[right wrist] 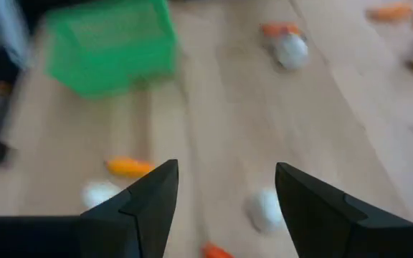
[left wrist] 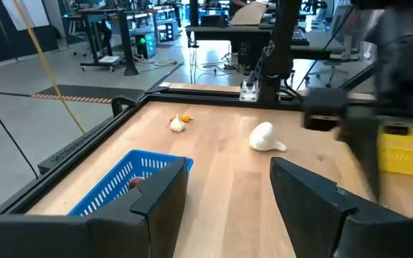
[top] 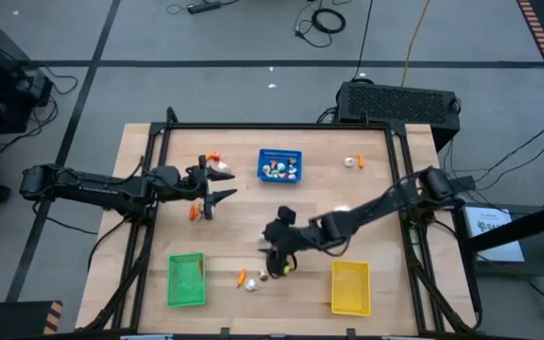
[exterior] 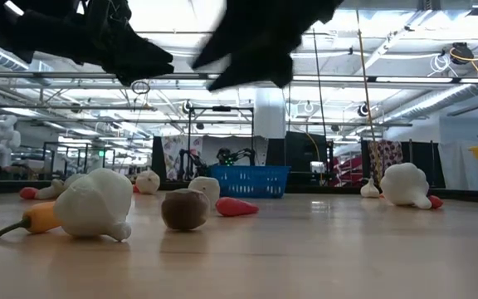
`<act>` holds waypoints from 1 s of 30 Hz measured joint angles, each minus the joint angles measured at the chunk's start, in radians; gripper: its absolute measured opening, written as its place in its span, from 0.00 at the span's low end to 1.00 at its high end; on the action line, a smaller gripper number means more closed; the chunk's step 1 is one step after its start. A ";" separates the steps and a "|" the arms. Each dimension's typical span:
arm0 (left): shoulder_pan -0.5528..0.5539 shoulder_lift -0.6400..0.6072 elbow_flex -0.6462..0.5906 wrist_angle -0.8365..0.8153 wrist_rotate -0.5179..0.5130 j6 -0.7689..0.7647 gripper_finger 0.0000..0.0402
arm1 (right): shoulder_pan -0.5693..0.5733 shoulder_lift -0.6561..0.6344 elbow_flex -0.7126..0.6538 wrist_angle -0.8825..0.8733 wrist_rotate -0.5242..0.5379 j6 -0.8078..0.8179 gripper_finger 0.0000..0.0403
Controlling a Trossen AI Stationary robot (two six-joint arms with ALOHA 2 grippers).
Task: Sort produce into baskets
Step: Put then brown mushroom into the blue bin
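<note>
Hovering near the table's middle, the right gripper has its fingers spread and empty, just above a small cluster of produce lying toward 6 o'clock. The green basket sits at 7 o'clock, the yellow basket at 5 o'clock, and the blue basket at 12 o'clock with pieces inside. At 9 o'clock the left gripper waits, spread wide and empty.

Pale wood counter, green basket, yellow basket, blue perforated basket; white bulb beside an orange stick, one red piece. Both arms dark.
</note>
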 joint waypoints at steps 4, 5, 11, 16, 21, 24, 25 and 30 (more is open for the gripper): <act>-0.022 0.000 0.016 0.003 0.013 0.000 0.52 | 0.045 0.020 -0.001 0.079 0.020 0.000 0.55; -0.028 0.000 0.018 0.003 0.021 0.000 0.52 | 0.050 0.035 0.001 0.127 0.018 0.003 0.55; -0.068 0.000 0.030 0.004 0.045 -0.001 0.52 | 0.089 0.107 0.002 0.297 0.015 0.006 0.55; -0.081 0.000 0.030 0.004 0.047 0.000 0.52 | 0.104 0.153 0.000 0.358 0.013 0.007 0.55; -0.081 0.000 0.030 0.004 0.046 0.000 0.52 | 0.106 0.157 0.000 0.370 0.014 -0.022 0.55; -0.081 0.000 0.030 0.004 0.046 0.003 0.52 | 0.106 0.157 0.000 0.398 0.014 -0.062 0.55; -0.081 0.000 0.030 0.004 0.046 0.004 0.52 | 0.106 0.157 0.000 0.410 0.014 -0.074 0.55; -0.081 0.000 0.030 0.004 0.046 0.008 0.52 | 0.106 0.156 0.001 0.411 0.014 -0.143 0.55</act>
